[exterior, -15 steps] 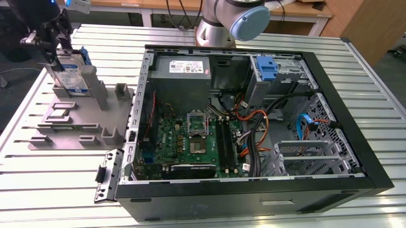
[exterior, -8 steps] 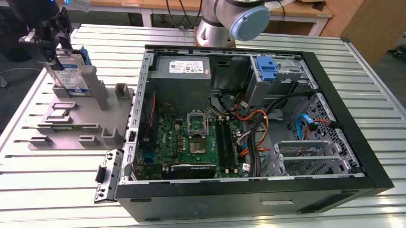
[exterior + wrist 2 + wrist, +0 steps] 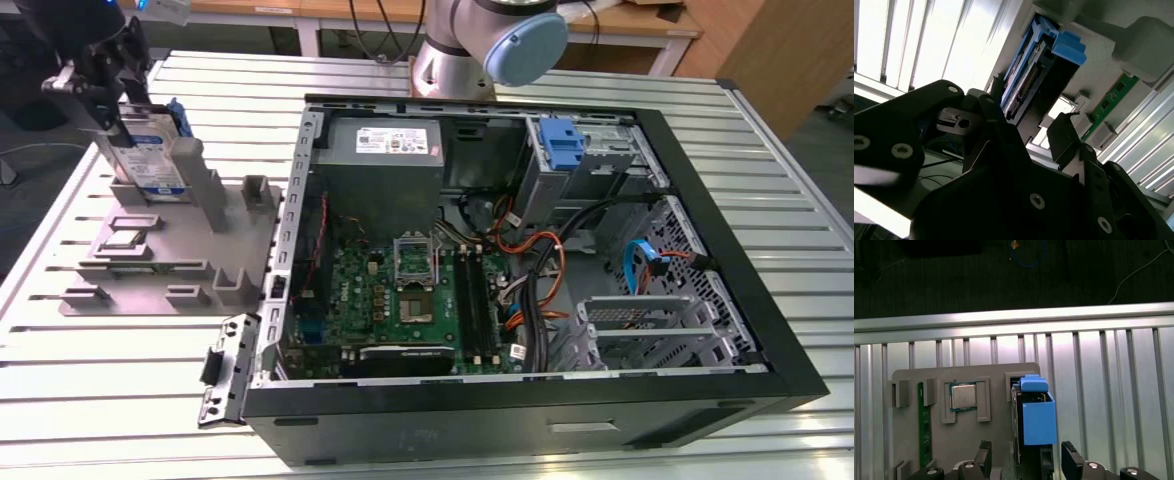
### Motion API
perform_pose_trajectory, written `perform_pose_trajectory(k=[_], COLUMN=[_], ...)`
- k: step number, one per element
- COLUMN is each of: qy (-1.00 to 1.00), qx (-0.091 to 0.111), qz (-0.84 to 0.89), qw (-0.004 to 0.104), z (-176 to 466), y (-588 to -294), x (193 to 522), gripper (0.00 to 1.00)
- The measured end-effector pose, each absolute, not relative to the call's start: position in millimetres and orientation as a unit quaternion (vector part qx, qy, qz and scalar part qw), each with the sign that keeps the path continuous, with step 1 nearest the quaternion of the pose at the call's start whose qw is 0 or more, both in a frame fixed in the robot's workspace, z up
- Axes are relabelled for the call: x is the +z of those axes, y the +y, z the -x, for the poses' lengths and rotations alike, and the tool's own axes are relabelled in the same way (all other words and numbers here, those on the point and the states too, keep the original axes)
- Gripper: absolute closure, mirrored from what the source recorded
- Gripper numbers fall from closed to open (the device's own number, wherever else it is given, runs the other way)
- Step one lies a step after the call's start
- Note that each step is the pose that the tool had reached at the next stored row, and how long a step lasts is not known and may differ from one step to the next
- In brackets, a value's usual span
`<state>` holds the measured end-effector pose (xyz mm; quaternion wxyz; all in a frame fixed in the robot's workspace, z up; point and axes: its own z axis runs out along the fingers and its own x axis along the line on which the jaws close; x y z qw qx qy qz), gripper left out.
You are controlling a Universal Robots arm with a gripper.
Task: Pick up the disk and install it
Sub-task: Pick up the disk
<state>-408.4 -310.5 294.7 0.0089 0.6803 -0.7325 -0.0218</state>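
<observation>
- Disk (image 3: 144, 150) stands on edge in a slot of the grey fixture (image 3: 160, 275). That's on the table (image 3: 80, 380), at about 10 o'clock from the open computer case (image 3: 534, 400) in the exterior view.
- Long axis is upright, roughly 12-to-6 in the exterior view. Label face is turned toward the processor chip side and the blue bracket is at the top end.
- Gripper (image 3: 114, 105) sits right at the disk's top end, so the disk lies straight below, along the approach line.
- The first wrist view looks down the disk (image 3: 1036, 415) end-on, with its thin dimension spanning the gap between the fingers (image 3: 985, 452).
- Fingers are wide open, one on each flat face. There's a visible gap on both sides, more on the processor chip (image 3: 963, 396) side. No contact that I can see, nothing held.
- The second wrist view agrees: the disk (image 3: 1029, 85) is ahead of and between the two dark fingers (image 3: 1069, 142), not clamped.
- Disk not lifted, so I'd judge this as pre-grasp alignment.
- The install end looks like the drive cage (image 3: 587, 150) at about 1 o'clock inside the case, well apart from the fixture.
- The memory stick (image 3: 924, 425) and the chip sit in their own fixture pockets, clear of the fingers.
</observation>
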Motion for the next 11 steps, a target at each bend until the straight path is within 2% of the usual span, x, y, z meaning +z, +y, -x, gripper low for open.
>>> perform_pose_trajectory(k=[2,5,6,11], qy=[-0.733,-0.733,-0.733,-0.733], qx=[-0.022,-0.022,-0.022,-0.022], qz=[-0.68,-0.68,-0.68,-0.68], qw=[0.009,0.009,0.009,0.009], z=[408.4,408.4,408.4,408.4], y=[-310.5,-310.5,-310.5,-310.5], x=[294.7,294.7,294.7,296.5], gripper=[0.43,0.49,0.55,0.55])
